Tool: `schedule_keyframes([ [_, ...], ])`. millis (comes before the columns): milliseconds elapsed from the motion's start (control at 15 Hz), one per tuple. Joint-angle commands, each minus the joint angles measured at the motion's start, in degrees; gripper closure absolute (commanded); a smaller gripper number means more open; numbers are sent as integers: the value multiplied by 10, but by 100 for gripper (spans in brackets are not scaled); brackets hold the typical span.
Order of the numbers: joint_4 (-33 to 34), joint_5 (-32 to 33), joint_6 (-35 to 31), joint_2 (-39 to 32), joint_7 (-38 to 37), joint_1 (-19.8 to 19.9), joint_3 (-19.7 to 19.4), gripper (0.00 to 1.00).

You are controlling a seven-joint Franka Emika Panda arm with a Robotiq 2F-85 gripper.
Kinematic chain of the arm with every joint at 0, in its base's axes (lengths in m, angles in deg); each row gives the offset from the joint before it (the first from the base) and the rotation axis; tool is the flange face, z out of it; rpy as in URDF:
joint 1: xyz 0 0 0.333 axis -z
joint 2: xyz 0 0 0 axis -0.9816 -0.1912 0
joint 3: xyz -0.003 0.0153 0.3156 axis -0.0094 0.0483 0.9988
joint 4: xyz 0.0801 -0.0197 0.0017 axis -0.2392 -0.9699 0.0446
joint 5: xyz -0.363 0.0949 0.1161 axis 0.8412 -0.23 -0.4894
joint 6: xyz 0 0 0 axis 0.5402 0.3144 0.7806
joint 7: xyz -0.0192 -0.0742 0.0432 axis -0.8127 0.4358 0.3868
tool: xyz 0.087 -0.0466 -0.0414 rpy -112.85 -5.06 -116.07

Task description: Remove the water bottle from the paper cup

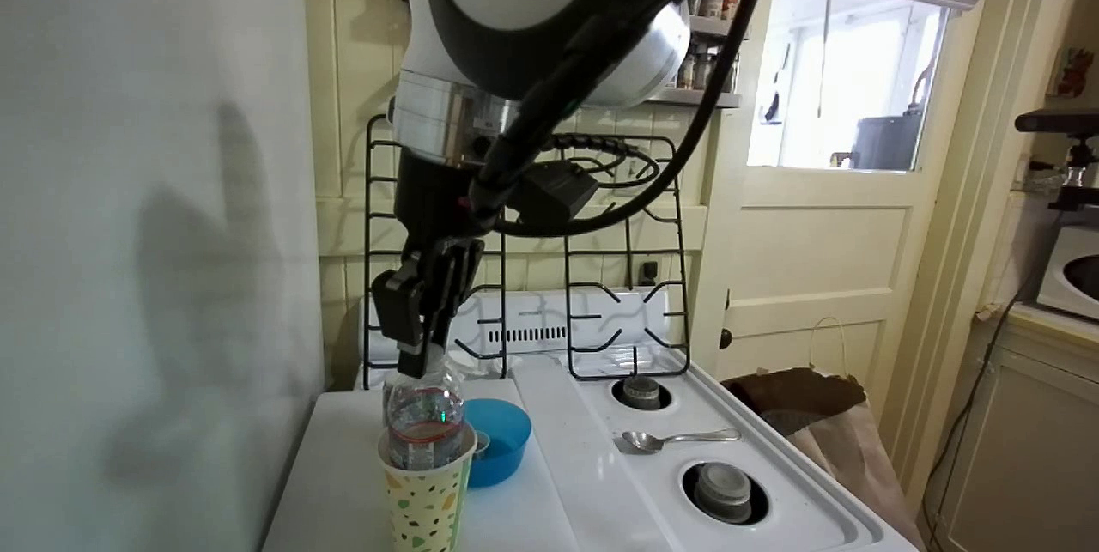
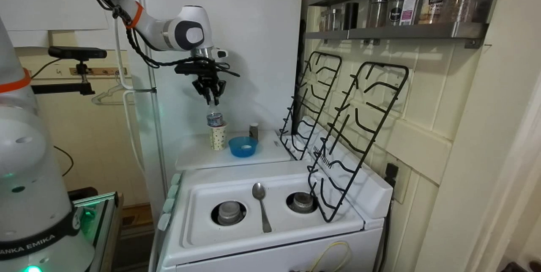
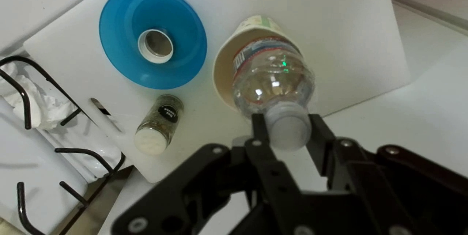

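Observation:
The clear water bottle (image 1: 427,415) stands partly inside the speckled cream paper cup (image 1: 425,505). Both also show in an exterior view, the bottle (image 2: 214,118) above the cup (image 2: 218,138). My gripper (image 3: 288,120) is shut on the bottle's capped neck, one finger on each side. In the wrist view the bottle (image 3: 272,78) looks tilted, its label at the cup's rim (image 3: 223,76). The lower end of the bottle is hidden inside the cup. The gripper also shows above the cup in both exterior views (image 1: 421,354) (image 2: 212,99).
A blue bowl (image 3: 120,45) holding a small white ring-shaped item (image 3: 156,57) stands beside the cup. A spice jar (image 3: 161,123) stands near it. Black grates (image 2: 359,136) lean at the stove's back. A spoon (image 2: 261,204) lies between burners. A white wall-like panel (image 1: 154,234) stands close beside the cup.

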Motion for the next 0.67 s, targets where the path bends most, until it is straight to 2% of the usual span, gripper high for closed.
schedule_keyframes([
  [0, -7, 26, 13, 14, -25, 3, 9, 92],
  [267, -2, 7, 9, 24, -16, 2, 7, 92],
  [600, 23, -40, 9, 70, 9, 3, -10, 92],
])
